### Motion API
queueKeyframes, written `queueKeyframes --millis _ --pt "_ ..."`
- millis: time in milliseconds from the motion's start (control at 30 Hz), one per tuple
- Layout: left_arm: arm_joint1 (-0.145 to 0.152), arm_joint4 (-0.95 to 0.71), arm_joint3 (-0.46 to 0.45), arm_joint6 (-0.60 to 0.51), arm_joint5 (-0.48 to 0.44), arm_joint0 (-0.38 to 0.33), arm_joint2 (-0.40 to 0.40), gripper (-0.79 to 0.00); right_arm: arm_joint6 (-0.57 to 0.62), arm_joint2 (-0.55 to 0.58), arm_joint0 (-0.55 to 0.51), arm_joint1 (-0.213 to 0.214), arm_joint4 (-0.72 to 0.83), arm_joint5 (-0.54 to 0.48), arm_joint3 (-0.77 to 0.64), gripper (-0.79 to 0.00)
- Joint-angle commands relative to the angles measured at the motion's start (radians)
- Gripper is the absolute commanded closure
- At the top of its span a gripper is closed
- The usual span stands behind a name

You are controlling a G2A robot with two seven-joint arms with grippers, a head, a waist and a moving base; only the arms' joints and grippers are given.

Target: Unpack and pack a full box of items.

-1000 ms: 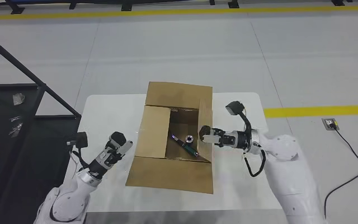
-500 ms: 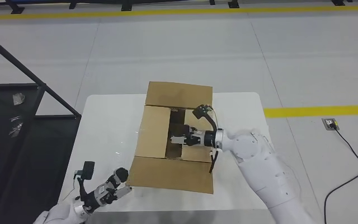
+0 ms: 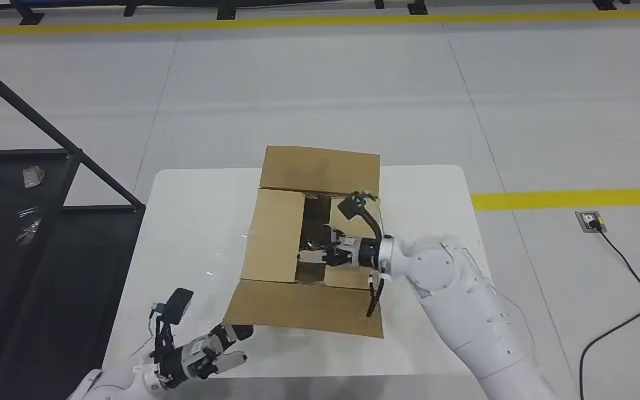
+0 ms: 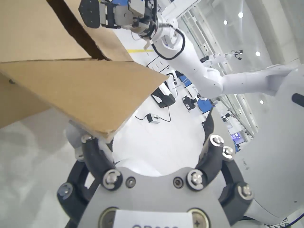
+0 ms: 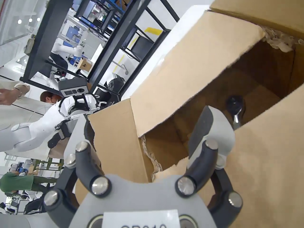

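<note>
The brown cardboard box (image 3: 275, 240) stands in the middle of the white table (image 3: 180, 230) with its flaps partly open. My right gripper (image 3: 314, 252) is open over the box's dark opening; in the right wrist view (image 5: 147, 119) a flap's torn edge (image 5: 118, 129) lies between its fingers. Deep inside the box lies a small dark item with a shiny tip (image 5: 235, 106). My left gripper (image 3: 220, 355) is open at the table's near edge, just off the box's near-left corner. In the left wrist view (image 4: 147, 136) a flap corner (image 4: 106, 131) hangs over one finger (image 4: 91, 149).
A black metal frame (image 3: 60, 170) stands to the left of the table. Bare table surface lies left of the box and to its right (image 3: 440, 200). The far flap (image 3: 320, 165) leans back toward the table's rear edge.
My right gripper moved leftward from beside the box's right flap to over its opening. My left arm drew back from the box's left side to the table's near edge.
</note>
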Motion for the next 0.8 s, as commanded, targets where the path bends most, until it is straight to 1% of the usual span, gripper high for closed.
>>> queueKeyframes --millis 0,33,167,267,467,533,567,633,700,767 --pt "0.012 -0.031 -0.011 0.0 0.0 -0.008 0.004 -0.785 -0.136 0.049 -0.043 0.008 -0.022 -0.013 -0.054 -0.785" --pt "0.017 -0.041 -0.017 0.0 0.0 -0.013 0.005 -0.785 -0.195 0.069 -0.064 0.01 -0.035 0.01 -0.07 -0.785" --pt "0.025 -0.066 -0.033 0.0 0.0 -0.048 0.001 -0.785 -0.195 0.069 -0.064 0.01 -0.035 0.01 -0.07 -0.785" --pt "0.019 -0.039 -0.04 0.037 0.0 -0.072 -0.001 -0.785 -0.195 0.069 -0.064 0.01 -0.035 0.01 -0.07 -0.785" --pt "-0.001 0.11 -0.034 0.154 0.0 -0.114 0.019 -0.785 -0.195 0.069 -0.064 0.01 -0.035 0.01 -0.07 -0.785" --pt "-0.008 0.142 -0.015 0.19 0.0 -0.132 0.034 -0.785 -0.205 0.067 -0.079 0.011 -0.048 0.041 -0.076 -0.785" --pt "-0.01 0.159 -0.006 0.206 0.002 -0.144 0.041 -0.785 -0.228 0.071 -0.082 0.011 -0.06 0.065 -0.081 -0.785" --pt "-0.016 0.202 0.009 0.239 0.022 -0.172 0.053 -0.785 -0.318 0.084 -0.095 0.011 -0.104 0.107 -0.098 -0.785" --pt "-0.023 0.253 0.017 0.276 0.045 -0.194 0.065 -0.785 -0.403 0.098 -0.111 0.012 -0.132 0.114 -0.117 -0.785" --pt "-0.029 0.297 0.024 0.311 0.062 -0.211 0.08 -0.785 -0.462 0.121 -0.118 0.014 -0.142 0.107 -0.117 -0.785"
